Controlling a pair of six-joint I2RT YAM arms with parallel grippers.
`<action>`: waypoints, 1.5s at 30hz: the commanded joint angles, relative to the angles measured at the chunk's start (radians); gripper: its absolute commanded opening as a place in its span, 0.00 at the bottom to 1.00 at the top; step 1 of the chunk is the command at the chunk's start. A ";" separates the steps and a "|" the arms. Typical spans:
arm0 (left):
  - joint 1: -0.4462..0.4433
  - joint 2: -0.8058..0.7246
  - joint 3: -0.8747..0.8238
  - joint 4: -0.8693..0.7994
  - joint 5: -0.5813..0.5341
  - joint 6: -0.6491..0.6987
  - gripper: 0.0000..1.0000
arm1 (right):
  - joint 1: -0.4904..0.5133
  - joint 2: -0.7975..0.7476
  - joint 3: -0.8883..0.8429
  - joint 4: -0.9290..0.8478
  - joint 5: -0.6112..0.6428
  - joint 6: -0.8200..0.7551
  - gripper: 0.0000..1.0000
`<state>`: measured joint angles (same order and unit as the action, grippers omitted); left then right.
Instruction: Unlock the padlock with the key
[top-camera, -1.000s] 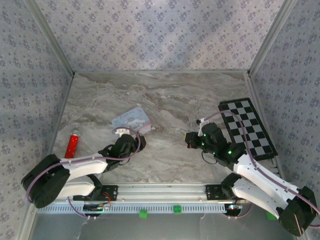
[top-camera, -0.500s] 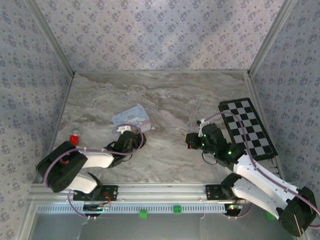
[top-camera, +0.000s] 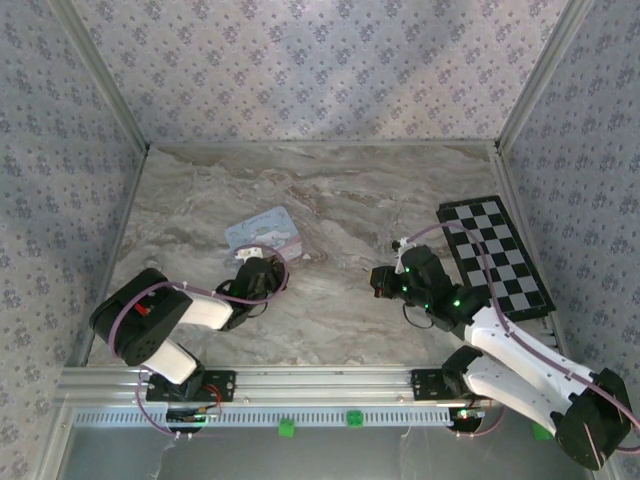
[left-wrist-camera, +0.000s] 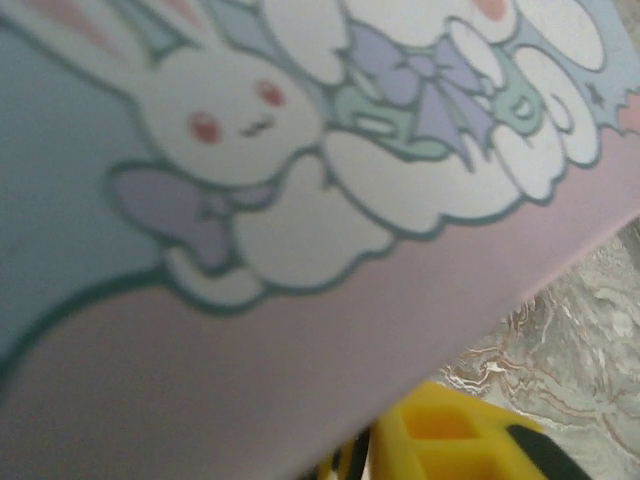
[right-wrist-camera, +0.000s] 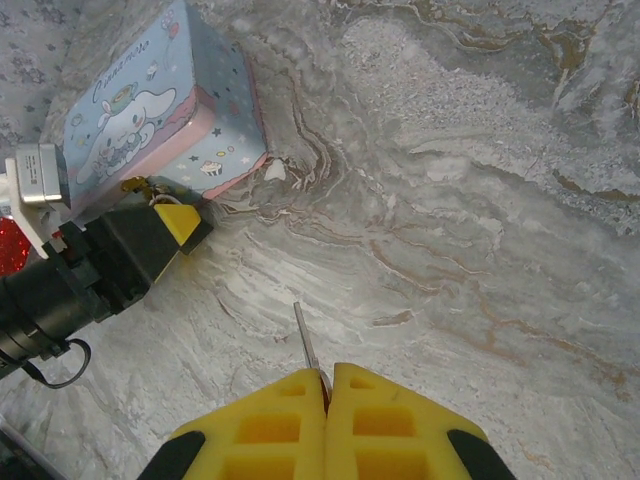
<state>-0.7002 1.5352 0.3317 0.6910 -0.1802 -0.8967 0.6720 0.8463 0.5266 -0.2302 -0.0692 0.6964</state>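
A pale blue and pink cartoon tin (top-camera: 265, 232) lies left of the table's middle, tilted. My left gripper (top-camera: 262, 268) presses up against its near edge, and the tin (left-wrist-camera: 300, 200) fills the left wrist view above one yellow finger (left-wrist-camera: 450, 440). In the right wrist view a small dark piece with a thin loop (right-wrist-camera: 140, 188), which looks like the padlock, sits at the tin's (right-wrist-camera: 150, 100) lower edge, right by the left fingertips (right-wrist-camera: 178, 222). The left jaws stand slightly open and are closing. My right gripper (right-wrist-camera: 325, 385) is shut on the key (right-wrist-camera: 305, 345), whose blade points forward above the marble.
A black and white checkerboard (top-camera: 495, 255) lies at the right edge of the table. A red object (right-wrist-camera: 8, 245) shows beside the left arm. Patterned walls close in the table on three sides. Bare marble (top-camera: 340, 200) stretches between the grippers and behind the tin.
The left arm has folded up over the red cylinder and its gripper has crept forward to the tin's near edge. The right arm and key have stayed put.
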 joint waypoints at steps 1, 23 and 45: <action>-0.001 -0.007 -0.005 0.009 0.030 -0.010 0.15 | -0.002 0.014 0.023 0.004 -0.017 0.028 0.00; -0.021 -0.194 0.024 -0.240 0.138 -0.172 0.00 | 0.094 0.143 0.002 0.143 -0.044 0.109 0.00; -0.014 -0.182 0.066 -0.254 0.260 -0.327 0.00 | 0.190 0.524 -0.103 0.679 -0.202 0.432 0.00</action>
<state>-0.7136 1.3449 0.3660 0.3935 0.0425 -1.1828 0.8536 1.3369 0.4377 0.3489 -0.2493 1.0462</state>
